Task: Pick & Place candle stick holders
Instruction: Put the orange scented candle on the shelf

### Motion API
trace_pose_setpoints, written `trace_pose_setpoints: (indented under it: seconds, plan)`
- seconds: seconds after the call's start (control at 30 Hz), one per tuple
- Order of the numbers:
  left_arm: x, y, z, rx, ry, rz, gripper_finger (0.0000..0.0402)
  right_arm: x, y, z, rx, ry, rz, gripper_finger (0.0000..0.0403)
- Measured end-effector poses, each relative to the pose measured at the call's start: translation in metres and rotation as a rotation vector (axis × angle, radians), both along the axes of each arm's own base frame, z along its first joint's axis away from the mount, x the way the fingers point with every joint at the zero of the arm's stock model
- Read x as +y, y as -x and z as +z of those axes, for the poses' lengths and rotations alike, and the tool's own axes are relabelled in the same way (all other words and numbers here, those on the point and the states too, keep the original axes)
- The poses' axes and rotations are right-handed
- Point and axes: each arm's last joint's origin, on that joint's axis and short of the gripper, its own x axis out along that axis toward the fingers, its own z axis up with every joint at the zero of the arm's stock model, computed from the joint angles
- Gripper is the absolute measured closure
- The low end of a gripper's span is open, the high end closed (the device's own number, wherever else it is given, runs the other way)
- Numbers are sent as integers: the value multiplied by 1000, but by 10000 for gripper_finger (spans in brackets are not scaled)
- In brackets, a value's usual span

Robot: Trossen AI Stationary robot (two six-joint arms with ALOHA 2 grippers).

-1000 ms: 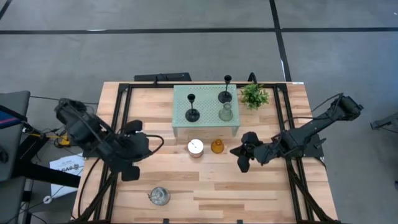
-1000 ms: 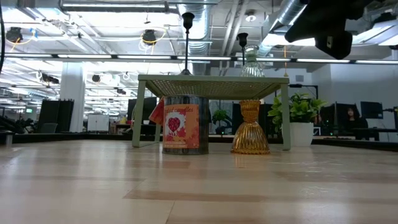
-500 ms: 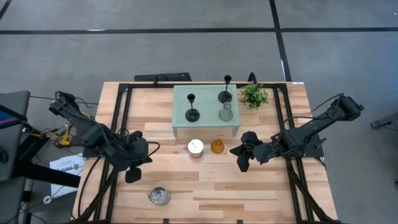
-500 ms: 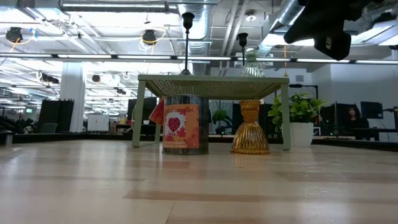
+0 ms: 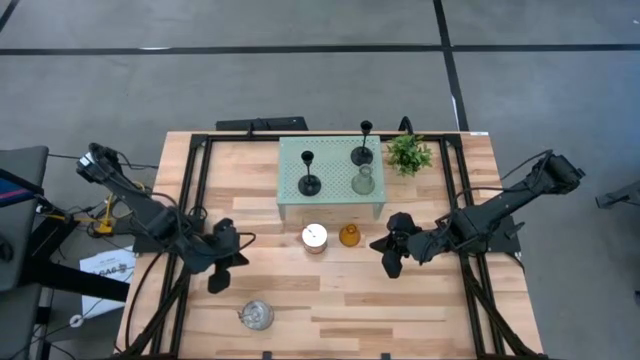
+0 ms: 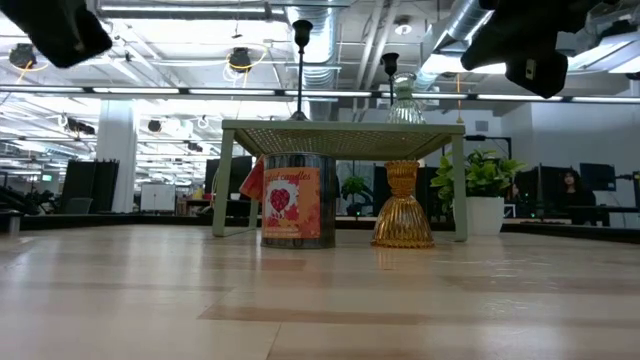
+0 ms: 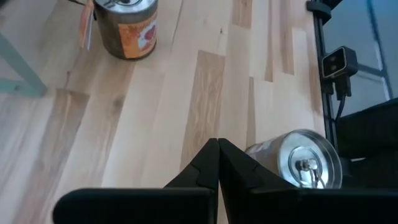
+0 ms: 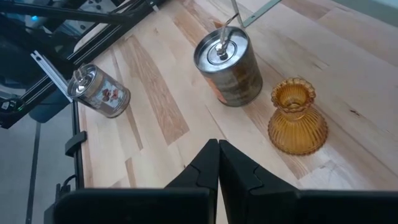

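Left hand (image 5: 223, 268) moved toward upright tin (image 5: 255, 316).

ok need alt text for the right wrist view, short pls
The right gripper, its dark fingers shut together and empty, points across a light wooden table at an upright amber glass holder. Beside that stands a silvery tin, and farther off a second silvery tin stands near the table's edge.

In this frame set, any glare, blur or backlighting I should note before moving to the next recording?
Low view: bright ceiling lights backlight the pale green stand, and the left gripper is a dark blur at the top corner. Left wrist view: glare on the upright silvery tin. High view: evenly lit.
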Motion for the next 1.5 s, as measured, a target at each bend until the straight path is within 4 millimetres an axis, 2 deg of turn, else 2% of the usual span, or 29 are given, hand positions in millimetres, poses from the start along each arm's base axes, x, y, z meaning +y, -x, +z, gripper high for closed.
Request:
trace_pose_setpoints:
  seconds: [0.47, 0.77, 1.17, 1.33, 1.5]
  plan:
    - [-2, -8, -42, -65, 37, 45, 398, 0, 0, 0, 5, 3, 0, 401]
    - [0, -13, -40, -158, 33, 128, 397, 0, -2, 0, 29, 61, 151, 402]
    - [0, -14, -38, -182, 35, 150, 396, -12, -14, 11, 8, 264, 314, 403]
    - [0, -14, -37, -200, 31, 172, 393, -17, -31, -3, 93, 348, 414, 403]
    - [0, -15, -35, -214, 41, 176, 394, -19, -47, -14, 178, 390, 429, 403]
